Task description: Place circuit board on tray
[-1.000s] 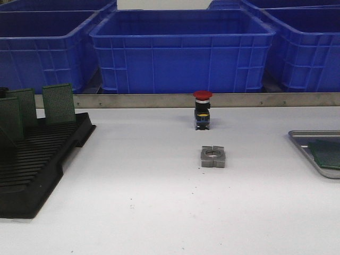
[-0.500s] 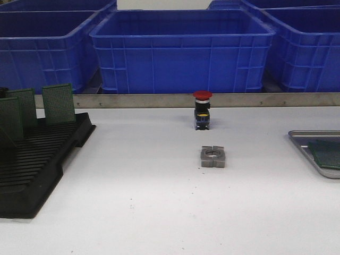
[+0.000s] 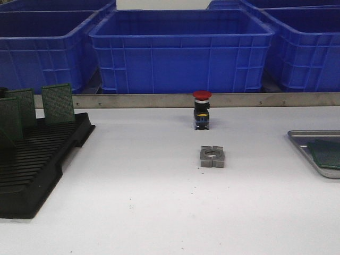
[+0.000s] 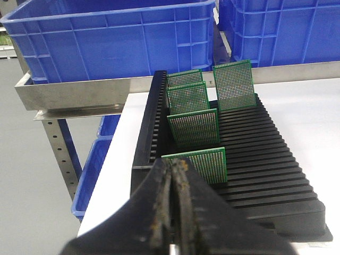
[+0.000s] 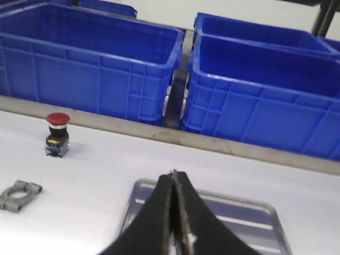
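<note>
Already circuit board flat in tray.

tray and circuit board cut by right edge, front view.

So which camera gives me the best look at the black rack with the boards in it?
The left wrist view: the rack takes up the middle and right of it, showing its slots and five green boards standing upright. The front view catches only part of the rack at the table's left edge. The right wrist view doesn't show it.
</note>
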Controlling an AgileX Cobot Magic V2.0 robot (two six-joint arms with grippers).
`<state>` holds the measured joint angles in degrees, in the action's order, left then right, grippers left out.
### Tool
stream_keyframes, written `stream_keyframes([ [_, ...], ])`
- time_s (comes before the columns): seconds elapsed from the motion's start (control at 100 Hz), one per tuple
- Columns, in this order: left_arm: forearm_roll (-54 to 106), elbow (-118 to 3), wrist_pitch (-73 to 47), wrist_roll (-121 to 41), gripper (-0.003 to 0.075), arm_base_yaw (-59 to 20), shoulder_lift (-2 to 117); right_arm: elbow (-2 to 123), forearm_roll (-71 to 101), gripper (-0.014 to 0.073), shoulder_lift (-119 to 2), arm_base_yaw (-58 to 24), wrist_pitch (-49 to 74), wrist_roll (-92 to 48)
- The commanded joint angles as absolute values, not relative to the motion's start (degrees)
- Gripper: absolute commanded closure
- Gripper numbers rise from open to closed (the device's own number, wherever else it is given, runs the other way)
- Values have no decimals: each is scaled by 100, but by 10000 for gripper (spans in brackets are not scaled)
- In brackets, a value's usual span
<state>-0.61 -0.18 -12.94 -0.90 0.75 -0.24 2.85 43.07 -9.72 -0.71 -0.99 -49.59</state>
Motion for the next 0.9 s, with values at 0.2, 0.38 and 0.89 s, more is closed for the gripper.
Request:
stream_keyframes([
  [0.2,0,147,-837,-99,737,91,-218,-172,488,652,193,617,450,-969],
  [0.38,0,147,-878,-99,737,91,-218,-172,345,652,179,670,602,-727],
  [0.89,0,147,-878,-99,737,91,-218,-172,142,652,179,670,565,0],
])
